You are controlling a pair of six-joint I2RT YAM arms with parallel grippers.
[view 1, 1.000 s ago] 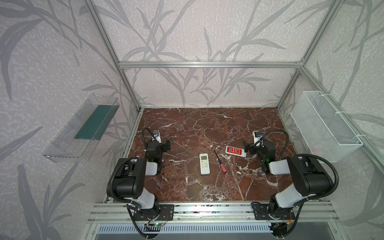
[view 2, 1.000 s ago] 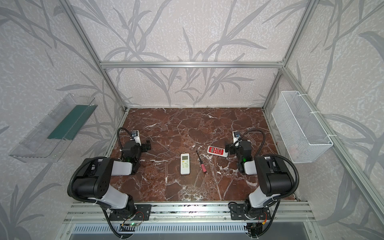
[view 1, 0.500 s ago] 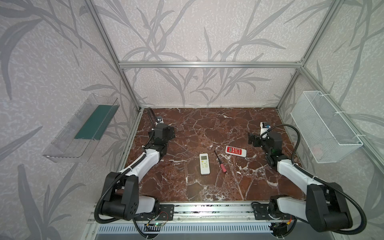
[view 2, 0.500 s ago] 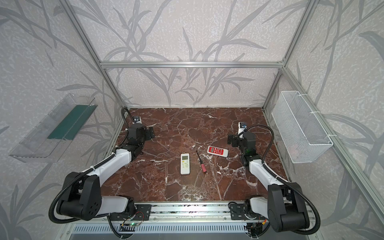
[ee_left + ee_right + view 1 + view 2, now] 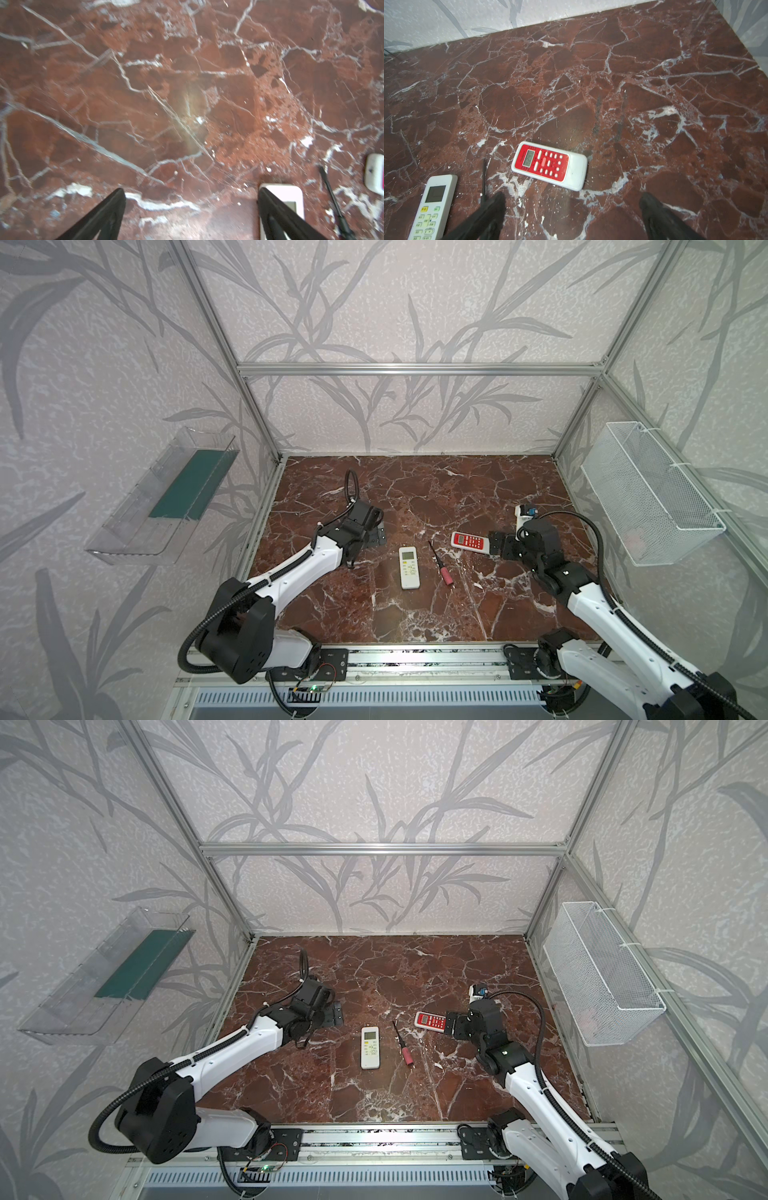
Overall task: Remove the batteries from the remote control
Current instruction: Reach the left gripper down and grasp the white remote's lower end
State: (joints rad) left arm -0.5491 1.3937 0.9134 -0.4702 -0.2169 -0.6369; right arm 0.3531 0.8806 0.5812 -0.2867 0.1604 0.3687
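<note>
In both top views a white remote point(image 5: 409, 567) point(image 5: 370, 1047) lies face up near the middle of the marble table point(image 5: 457, 614) point(image 5: 415, 1094), screen end toward the back wall. A screwdriver point(image 5: 441, 563) point(image 5: 403, 1044) lies tilted just to its right without touching it, and a red remote point(image 5: 469, 541) point(image 5: 431, 1021) lies crosswise farther right. The left gripper point(image 5: 380, 536) point(image 5: 337, 1014) hangs left of the white remote with its fingers spread wide. The right gripper point(image 5: 495, 544) point(image 5: 451, 1026), likewise spread, is just beside the red remote's right end. The left wrist view (rather blurred) shows two dark fingers point(image 5: 112, 209) far apart over bare marble, with one end of the white remote point(image 5: 288, 199) behind one of them. The right wrist view shows that arm's fingers point(image 5: 652, 212) wide apart, holding nothing, and the red remote point(image 5: 550, 165) buttons up just ahead of them. The batteries show in no view.
</note>
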